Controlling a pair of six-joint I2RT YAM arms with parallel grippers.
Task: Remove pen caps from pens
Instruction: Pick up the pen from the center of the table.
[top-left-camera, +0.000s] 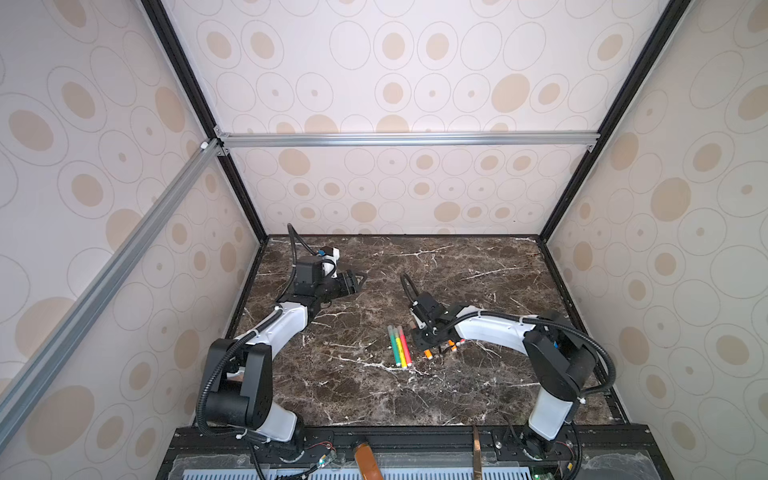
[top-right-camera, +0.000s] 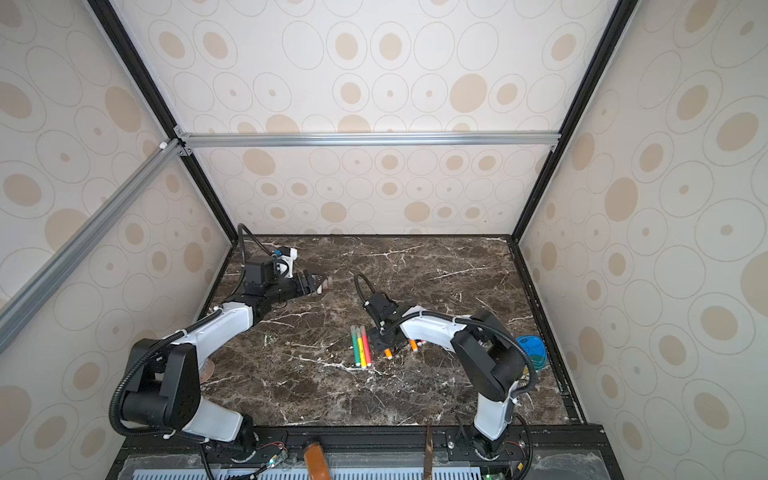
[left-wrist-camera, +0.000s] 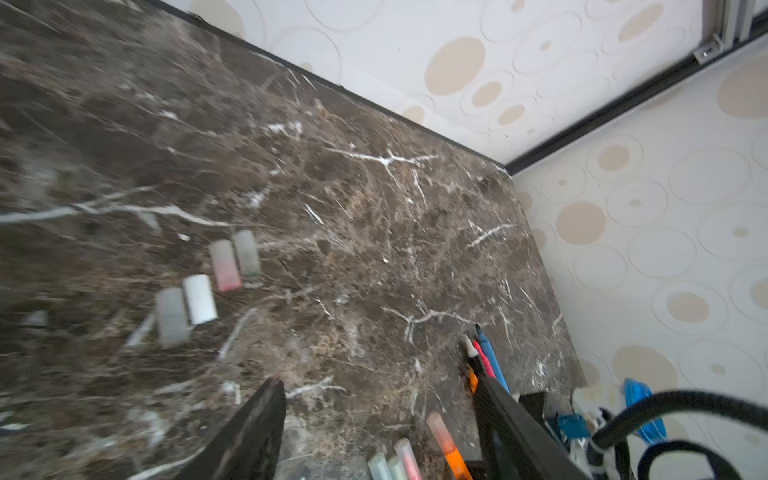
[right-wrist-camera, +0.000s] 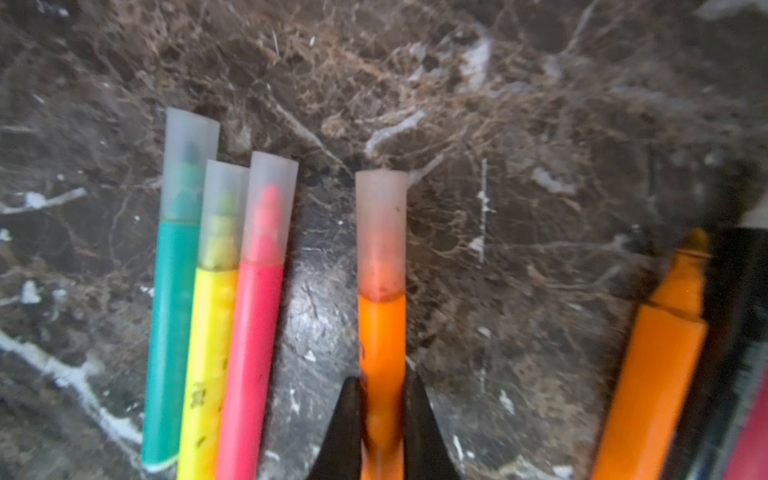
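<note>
Four loose pen caps (left-wrist-camera: 199, 299): lay clustered on the tabletop (left-wrist-camera: 374, 208).
Right gripper (right-wrist-camera: 382, 380): pinched the capped orange pen (right-wrist-camera: 381, 332) by its body.
Left gripper (left-wrist-camera: 380, 432): spread above the tabletop.

Both top views are evenly and softly lit, with the pale patterned walls (top-left-camera: 395, 83) bright and the dark marble tabletop (top-left-camera: 478, 257) carrying only faint, diffuse shadows. The left wrist view is smeared by motion blur, worst across the loose pen caps (left-wrist-camera: 199, 299). The right wrist view is soft overall, with a silvery glare patch on the tabletop beside the orange pen (right-wrist-camera: 382, 332) and one margin badly defocused.
</note>
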